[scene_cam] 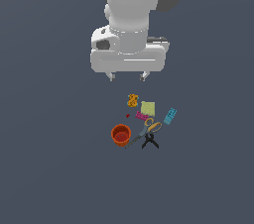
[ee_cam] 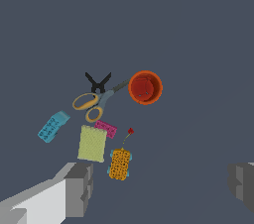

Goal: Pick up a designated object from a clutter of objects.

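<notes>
I see claw (scene_cam: pixel 127 76) spread wide, empty, above pile. Yellow-green pad (scene_cam: pixel 147 107) flat on floor, far side of scissors (scene_cam: pixel 147 130) from red cup (scene_cam: pixel 120 135), touching pink brick (scene_cam: pixel 142 116), beside orange piece (scene_cam: pixel 132 100).

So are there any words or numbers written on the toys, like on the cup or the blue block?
None: no words, numbers or signs can be read in either view.
The red cup is plain.
The blue block shows only bumps, no letters.
The yellow-green pad, orange piece, pink brick and scissors carry no writing.
The end effector has no label that shows.
</notes>
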`<state>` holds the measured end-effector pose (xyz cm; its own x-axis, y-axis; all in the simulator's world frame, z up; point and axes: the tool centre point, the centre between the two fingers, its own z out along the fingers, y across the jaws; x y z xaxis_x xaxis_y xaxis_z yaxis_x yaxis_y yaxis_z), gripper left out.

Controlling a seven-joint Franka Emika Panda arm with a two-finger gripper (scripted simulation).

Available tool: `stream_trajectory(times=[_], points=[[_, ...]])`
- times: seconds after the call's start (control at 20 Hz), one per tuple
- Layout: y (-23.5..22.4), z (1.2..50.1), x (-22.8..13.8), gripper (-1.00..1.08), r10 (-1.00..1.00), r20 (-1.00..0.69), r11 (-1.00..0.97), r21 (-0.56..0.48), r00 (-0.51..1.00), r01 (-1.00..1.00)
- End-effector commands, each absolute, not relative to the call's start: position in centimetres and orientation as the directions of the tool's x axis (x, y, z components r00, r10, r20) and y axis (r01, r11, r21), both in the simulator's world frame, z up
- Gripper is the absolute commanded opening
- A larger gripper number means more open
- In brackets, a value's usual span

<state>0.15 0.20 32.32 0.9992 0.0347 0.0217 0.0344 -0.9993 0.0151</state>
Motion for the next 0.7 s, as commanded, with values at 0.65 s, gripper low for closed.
stream_trajectory(times=[0.65], points=[[5.2, 20.9, -1.2, 1.0, -0.039, 0.015, -0.999, 0.017, 0.999, -0.039]])
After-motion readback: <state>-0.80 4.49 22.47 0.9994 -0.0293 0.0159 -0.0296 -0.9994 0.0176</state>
